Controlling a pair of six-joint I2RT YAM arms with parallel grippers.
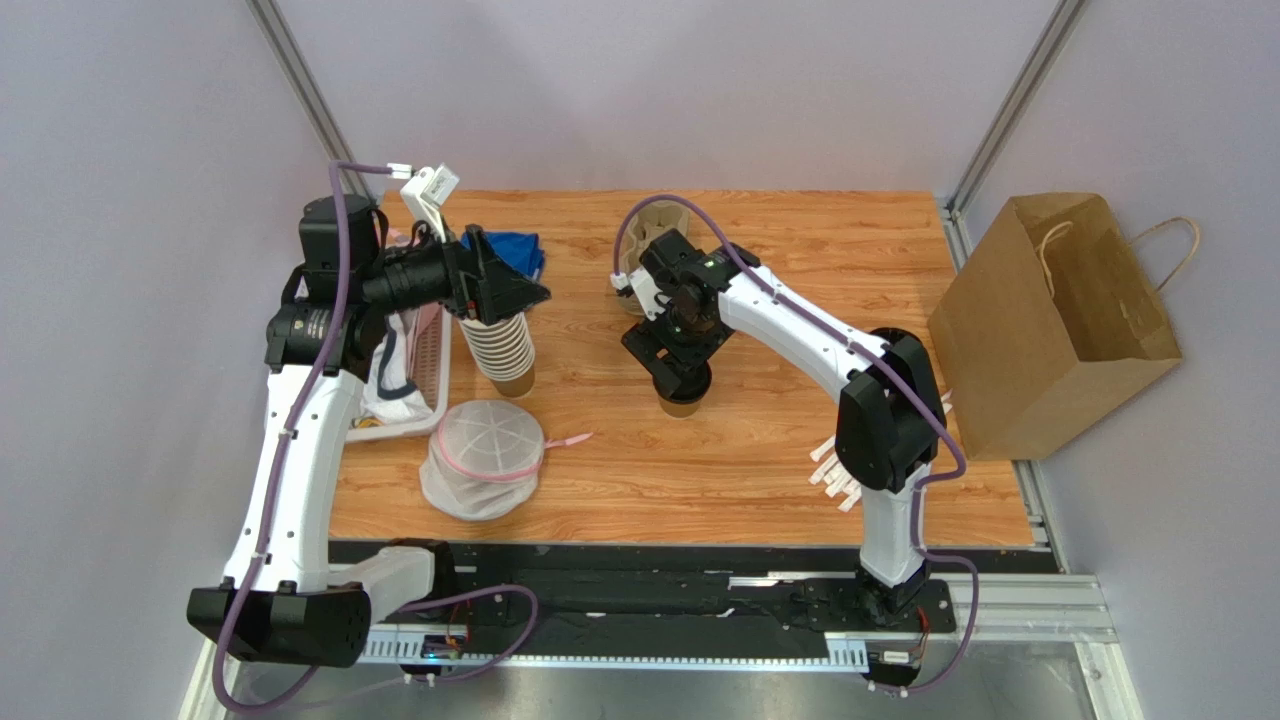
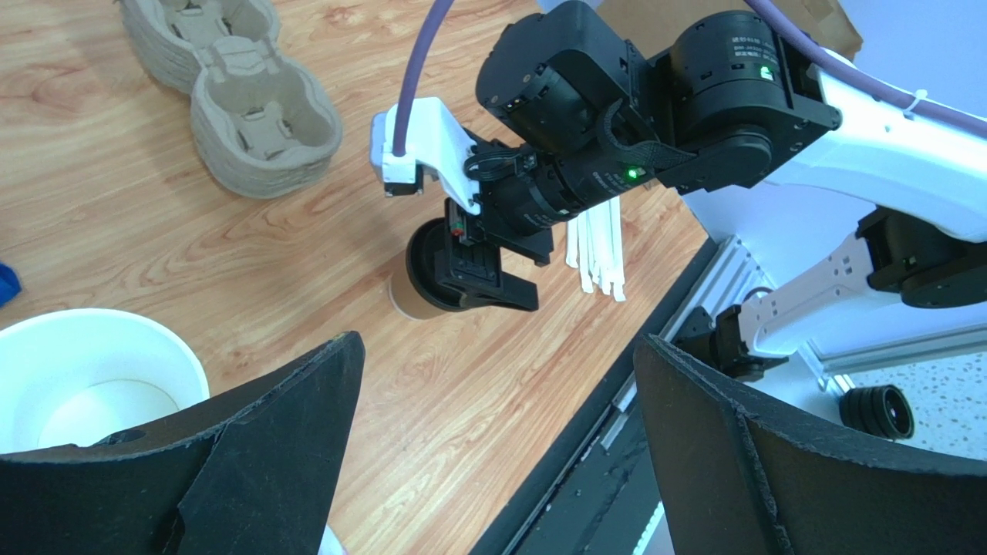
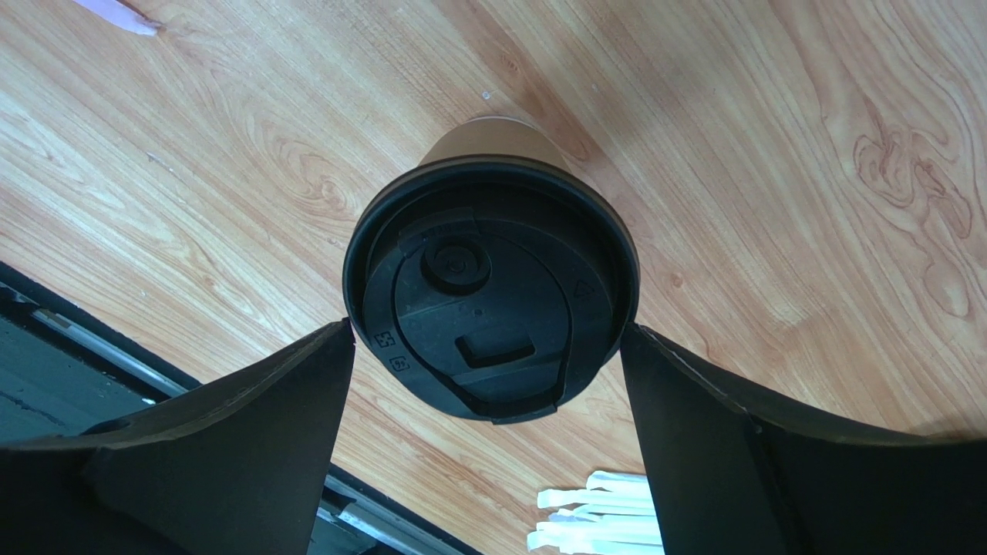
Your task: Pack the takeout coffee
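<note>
The takeout coffee, a tan paper cup with a black lid, stands upright on the wooden table near its middle. My right gripper hangs straight over it, open. In the right wrist view the right gripper has a finger on each side of the lid, close to its rim, and the cup still rests on the table. My left gripper is open over a stack of lidless paper cups. In the left wrist view the left gripper holds nothing, and the coffee shows beneath the right arm.
A brown paper bag stands at the table's right edge. Pulp cup carriers are stacked at the back. A white basket and a netted bundle lie at the left. Wooden stirrers lie near the right arm's base.
</note>
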